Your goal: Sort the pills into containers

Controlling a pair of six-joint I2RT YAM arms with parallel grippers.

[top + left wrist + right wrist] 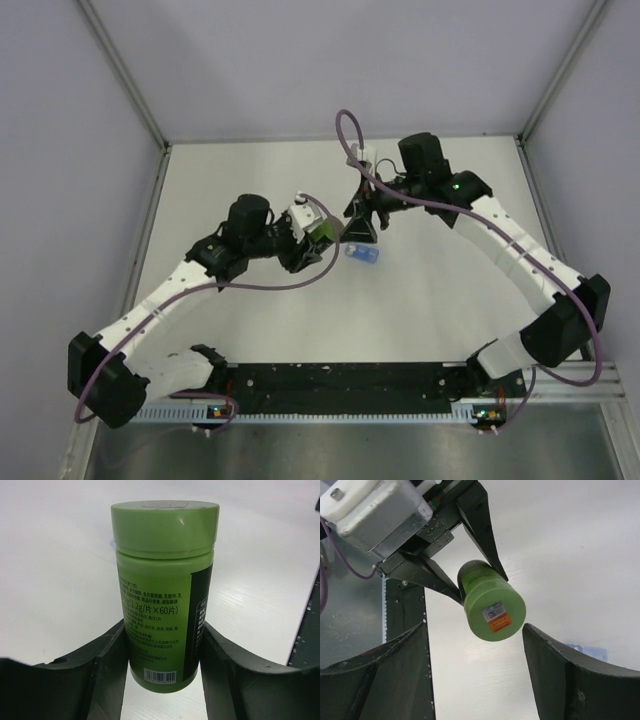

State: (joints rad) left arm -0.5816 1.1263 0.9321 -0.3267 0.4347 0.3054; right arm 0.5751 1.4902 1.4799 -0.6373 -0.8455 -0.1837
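The left gripper (162, 647) was clamped on the green pill bottle (165, 580), its cap (496, 615) on, while the right gripper (475, 630) stood with fingers apart facing that cap and the blue pill box (362, 254) lay on the table (250, 170) close by, so I judged the opening step was in hand, calling next for a centred grip and a twist.

My left arm (165, 305) reaches from the near left corner toward the middle of the white counter (240, 170), and my left jaws there grip a green bottle (321, 230). My right arm (515, 255) bends in from the near right corner, its jaws pointing mostly sideways at the bottle's cap, just right of the bottle. The small translucent blue pill box (362, 254) lies on the counter just on the near side of my right jaws; from up here I cannot tell whether they touch it. A purple cable (342, 125) loops above my right wrist.
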